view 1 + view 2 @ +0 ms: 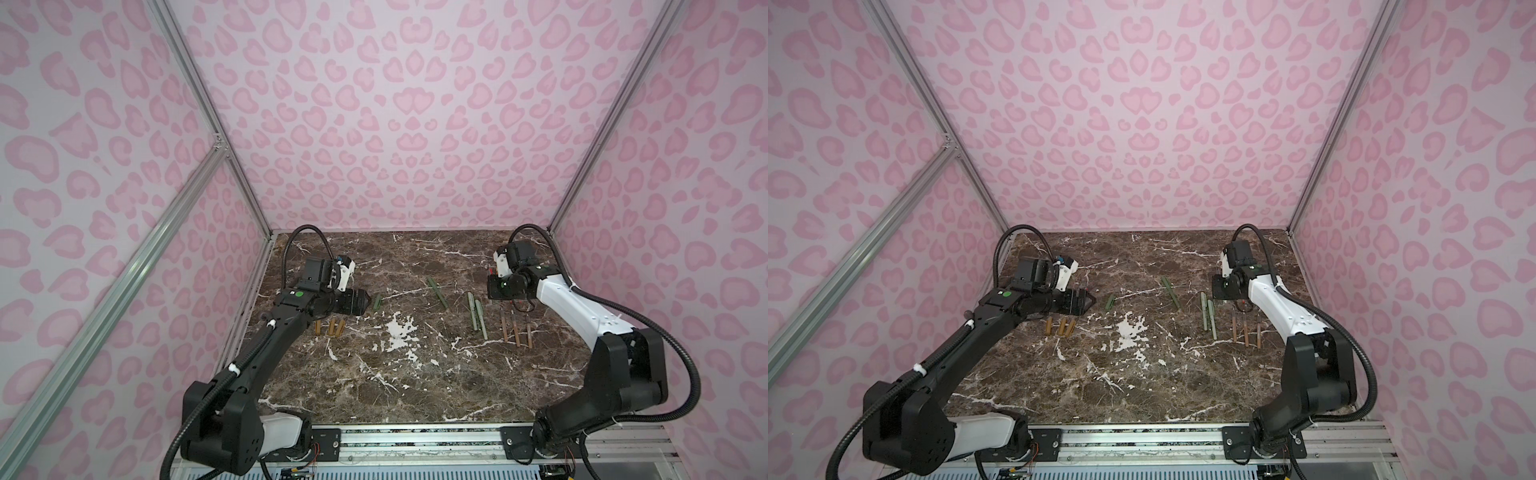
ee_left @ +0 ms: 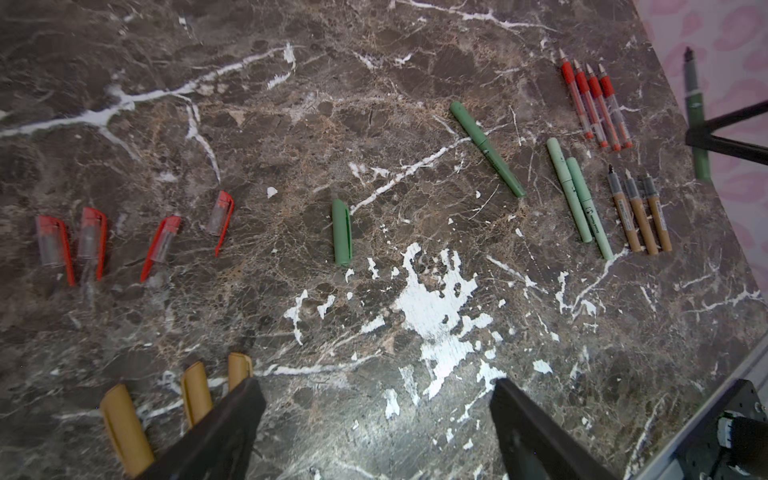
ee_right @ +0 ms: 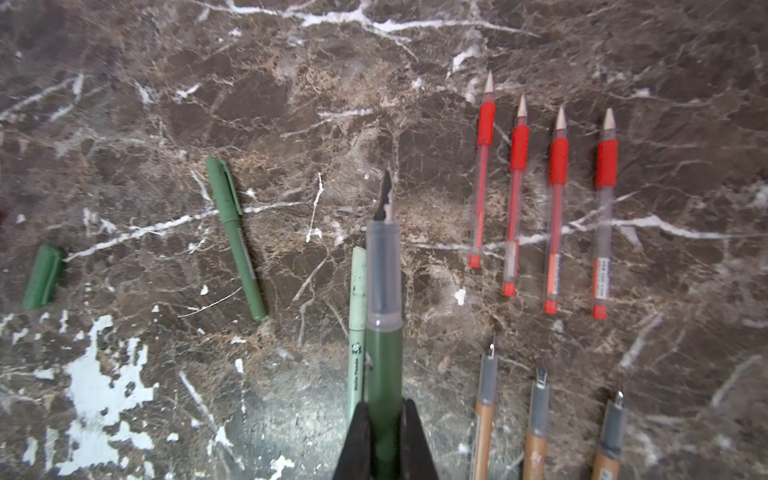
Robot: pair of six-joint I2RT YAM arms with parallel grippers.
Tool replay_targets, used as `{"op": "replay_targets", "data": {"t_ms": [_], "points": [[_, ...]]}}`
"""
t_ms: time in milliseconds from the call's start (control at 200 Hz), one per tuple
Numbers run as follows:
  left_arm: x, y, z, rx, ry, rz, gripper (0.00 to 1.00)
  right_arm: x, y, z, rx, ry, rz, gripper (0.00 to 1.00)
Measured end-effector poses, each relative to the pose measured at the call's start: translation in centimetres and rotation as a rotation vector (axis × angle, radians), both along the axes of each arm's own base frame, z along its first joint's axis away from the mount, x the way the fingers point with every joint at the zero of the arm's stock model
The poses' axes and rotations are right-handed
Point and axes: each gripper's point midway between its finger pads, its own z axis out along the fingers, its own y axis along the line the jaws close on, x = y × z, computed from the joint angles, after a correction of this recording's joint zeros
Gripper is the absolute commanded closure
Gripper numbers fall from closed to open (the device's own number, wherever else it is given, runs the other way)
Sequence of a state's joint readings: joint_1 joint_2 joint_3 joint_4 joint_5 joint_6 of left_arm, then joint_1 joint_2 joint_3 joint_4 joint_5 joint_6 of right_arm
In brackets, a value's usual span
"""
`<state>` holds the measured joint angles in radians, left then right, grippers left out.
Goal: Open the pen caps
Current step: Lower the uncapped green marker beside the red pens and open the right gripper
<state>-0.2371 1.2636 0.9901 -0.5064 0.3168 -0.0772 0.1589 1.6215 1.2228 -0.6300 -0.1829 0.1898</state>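
The left gripper [image 2: 374,384]: jaws spread wide, nothing between them, over the marble tabletop [image 2: 291,124], just beside three tan caps [image 2: 195,390]. Four red caps [image 2: 91,237] lie in a loose row on the same side. One dark green cap [image 2: 342,232] lies alone, nearer the middle. The right gripper [image 3: 384,409]: clamped tight on an uncapped dark green pen body [image 3: 384,332], nib bare, held above the table. One dark green pen [image 3: 235,237] and two pale green pens [image 2: 577,199] lie capped.
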Motion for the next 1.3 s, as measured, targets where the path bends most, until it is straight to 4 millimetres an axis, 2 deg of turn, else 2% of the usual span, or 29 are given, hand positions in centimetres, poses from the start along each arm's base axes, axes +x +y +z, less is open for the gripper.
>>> {"op": "replay_targets", "data": {"t_ms": [205, 340, 465, 605, 870, 1300], "points": [[-0.3, 2.6, 1.7, 0.012, -0.125, 0.052, 0.00, 4.0, -0.2, -2.7, -0.040, 0.049, 0.019, 1.00], [-0.1, 4.5, 2.6, -0.003, -0.164, 0.106, 0.02, 6.7, -0.7, -4.1, -0.067, 0.076, 0.017, 0.99], [0.0, 5.3, 2.8, -0.010, -0.181, 0.127, 0.02, 8.5, -0.9, -5.5, -0.072, 0.094, 0.015, 0.98], [0.3, 6.5, 3.2, -0.023, -0.190, 0.172, 0.02, 8.8, -0.9, -7.5, -0.077, 0.145, 0.015, 0.96], [0.6, 7.4, 3.5, -0.049, -0.196, 0.201, 0.02, 8.9, -1.0, -9.5, -0.081, 0.194, 0.009, 0.90], [0.5, 7.9, 3.5, -0.077, -0.186, 0.224, 0.02, 9.0, -1.2, -9.3, -0.083, 0.195, 0.001, 0.70]]}}
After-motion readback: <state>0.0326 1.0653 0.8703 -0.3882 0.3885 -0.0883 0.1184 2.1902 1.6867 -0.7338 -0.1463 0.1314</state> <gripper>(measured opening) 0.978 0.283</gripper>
